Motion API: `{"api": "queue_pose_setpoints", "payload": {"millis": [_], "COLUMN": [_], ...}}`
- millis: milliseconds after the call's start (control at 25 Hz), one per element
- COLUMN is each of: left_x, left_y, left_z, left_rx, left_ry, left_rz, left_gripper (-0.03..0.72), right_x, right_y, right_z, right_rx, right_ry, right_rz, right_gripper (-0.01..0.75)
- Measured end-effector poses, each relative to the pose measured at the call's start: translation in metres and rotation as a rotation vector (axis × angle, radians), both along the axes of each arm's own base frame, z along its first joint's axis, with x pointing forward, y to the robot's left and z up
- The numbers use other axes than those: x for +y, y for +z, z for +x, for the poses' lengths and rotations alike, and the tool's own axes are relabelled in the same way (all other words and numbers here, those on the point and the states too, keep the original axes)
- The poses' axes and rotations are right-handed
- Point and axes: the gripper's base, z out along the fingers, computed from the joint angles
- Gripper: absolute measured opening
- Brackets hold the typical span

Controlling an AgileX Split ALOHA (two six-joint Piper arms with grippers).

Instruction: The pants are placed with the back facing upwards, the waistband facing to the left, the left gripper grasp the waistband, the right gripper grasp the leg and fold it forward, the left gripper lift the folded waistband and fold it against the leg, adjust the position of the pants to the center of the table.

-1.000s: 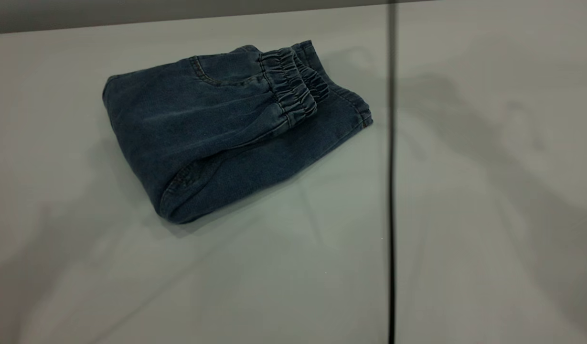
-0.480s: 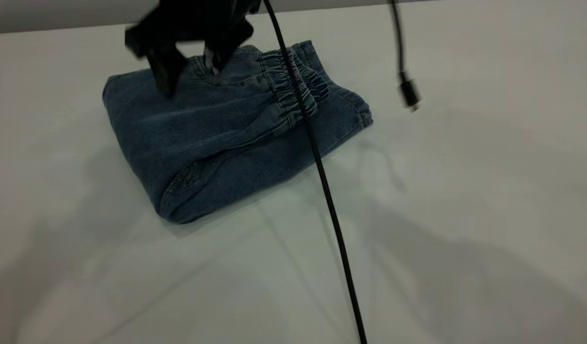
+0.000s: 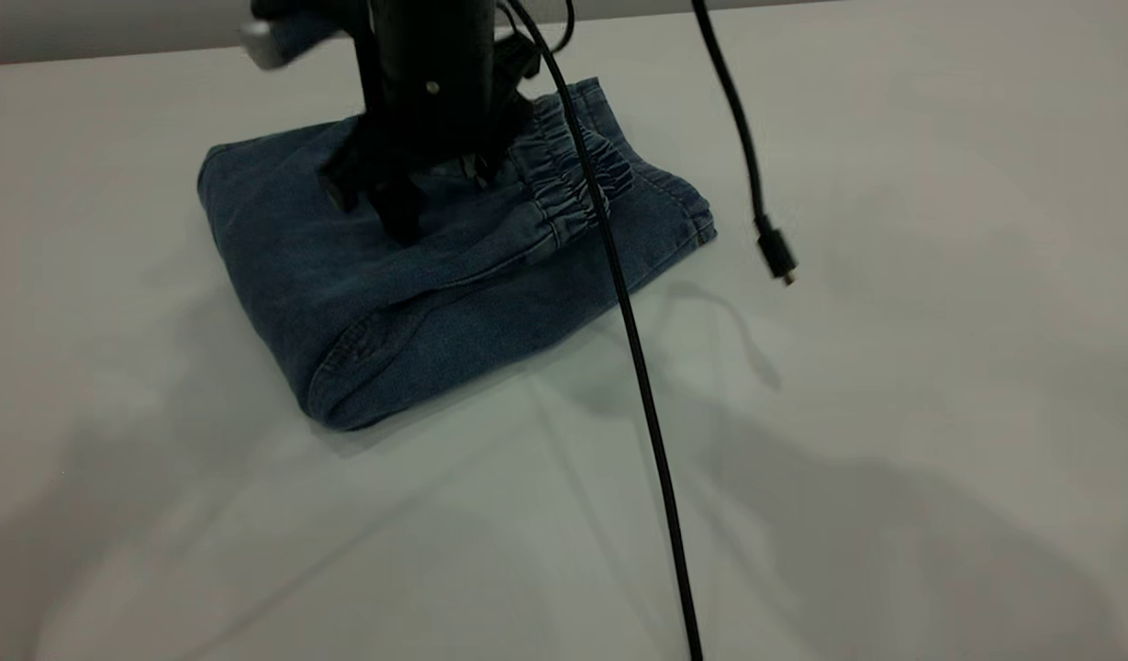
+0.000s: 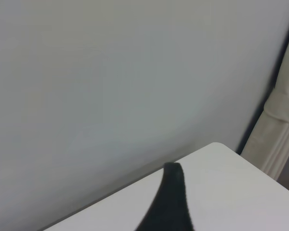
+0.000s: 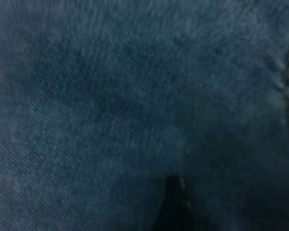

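The blue denim pants (image 3: 362,294) lie folded into a compact bundle on the table (image 3: 894,413), left of its middle and toward the far edge. The gathered waistband (image 3: 573,174) lies on top, folded over the leg (image 3: 564,285) beneath it. My right gripper (image 3: 371,207) has come down from above onto the top layer, its two fingers apart and touching the denim, holding nothing. The right wrist view is filled with denim (image 5: 111,106), with one scuffed fingertip (image 5: 175,192) showing. My left gripper (image 4: 171,202) hangs far off over bare table, away from the pants.
A black cable (image 3: 632,349) from the right arm hangs across the waistband and down past the near edge. A second cable ends in a loose plug (image 3: 775,252) dangling right of the pants. A table corner (image 4: 221,147) and a wall show in the left wrist view.
The right arm came in from the top and dropped onto the pants. Its cables swung in with it. The pants have not shifted.
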Motion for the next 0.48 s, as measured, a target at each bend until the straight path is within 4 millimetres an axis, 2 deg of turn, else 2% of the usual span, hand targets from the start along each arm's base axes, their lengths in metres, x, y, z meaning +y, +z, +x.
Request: {"api": "queue_pose_setpoints", "payload": {"millis": [480], "left_x": [-0.002], "left_y": [0.000], "left_z": [-0.002], "left_rx": [0.004], "left_ry": [-0.031], "left_rz": [0.000], "left_gripper": [0.594], "right_x": [-0.002], "right_y": [-0.025], "right_z": [-0.011], "right_rx": [0.160], "right_ry": [-0.100], "right_rz": [-0.004], "right_gripper": [0.505]}}
